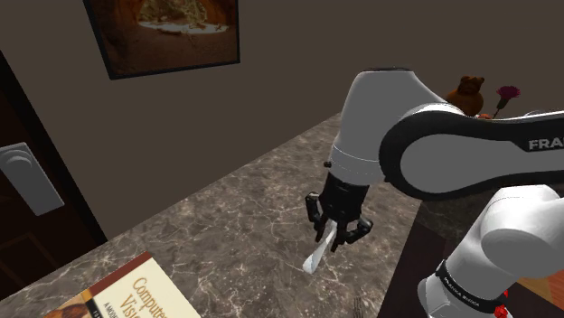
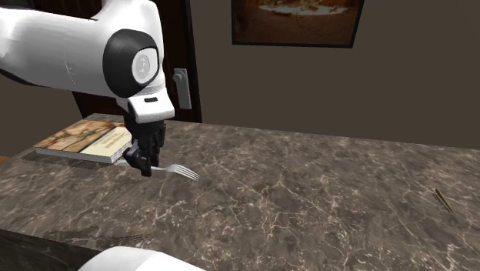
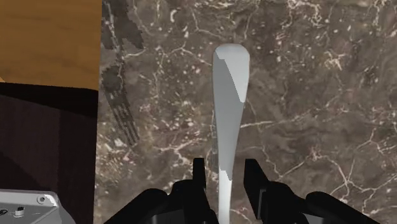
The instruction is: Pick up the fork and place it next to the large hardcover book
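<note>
Two fingers (image 3: 198, 173) of the gripper (image 2: 145, 164) are clenched on the fork (image 2: 175, 171), one on each side of its shaft. The grasp sits partway along: tines jut out one way, the rounded handle the other. The fork is aloft, clear of the worktop (image 2: 308, 192), and roughly level in the second exterior view. Its shadow falls on the stone close to the edge on the stand's side, and floor shows past that edge in the wrist view.

The book (image 2: 86, 141) lies flat, cover up, at the worktop's corner nearest the door (image 2: 185, 46). Book and fork are apart, with bare stone between them. A thin stick (image 2: 443, 200) lies near the opposite end, well out of the way.

Judgement: the pick looks done. The step in hand is the carry to the book; the placing is not yet done.

Notes for doing it well:
- Hold this height until the fork is over the bare stone beside the book, so the tines cannot catch the cover.
- Keep the clamp firm and the travel slow. The shaft is thin and looks smooth, so it could pivot between the pads.
- Aim for stone just beside the book's edge, not on the cover, with the fork lying along that edge.
- Stay inboard of the worktop's edge; the corner leaves little margin.
- Lower until the fork meets the stone, then release. A drop from height may bounce it away.
</note>
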You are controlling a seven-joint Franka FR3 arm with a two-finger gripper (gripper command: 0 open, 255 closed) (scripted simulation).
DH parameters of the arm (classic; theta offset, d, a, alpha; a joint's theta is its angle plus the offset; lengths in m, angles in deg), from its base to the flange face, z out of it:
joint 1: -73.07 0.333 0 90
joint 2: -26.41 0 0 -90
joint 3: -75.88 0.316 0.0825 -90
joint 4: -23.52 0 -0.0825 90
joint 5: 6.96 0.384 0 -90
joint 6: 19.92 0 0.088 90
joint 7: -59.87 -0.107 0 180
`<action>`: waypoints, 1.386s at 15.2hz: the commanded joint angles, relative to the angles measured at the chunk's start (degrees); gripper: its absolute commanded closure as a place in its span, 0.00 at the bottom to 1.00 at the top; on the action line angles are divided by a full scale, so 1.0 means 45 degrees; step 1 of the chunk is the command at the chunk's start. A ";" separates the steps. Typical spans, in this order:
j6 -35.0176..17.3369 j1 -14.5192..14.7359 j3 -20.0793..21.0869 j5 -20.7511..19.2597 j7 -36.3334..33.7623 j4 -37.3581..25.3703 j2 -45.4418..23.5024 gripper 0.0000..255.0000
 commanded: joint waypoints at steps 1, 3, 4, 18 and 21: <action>-0.0238 -0.0088 0.0670 0.0129 -0.0615 -0.0591 -0.0538 1.00; -0.0475 -0.0193 0.1395 0.0215 -0.1268 -0.1168 -0.1035 1.00; -0.0594 -0.0284 0.1774 0.0229 -0.1597 -0.1474 -0.1294 1.00; -0.2134 -0.6216 1.0831 -0.2221 -0.6975 -0.6836 -0.5524 1.00; -0.1644 -0.9159 1.3877 -0.1642 -0.7215 -0.8436 -0.4739 1.00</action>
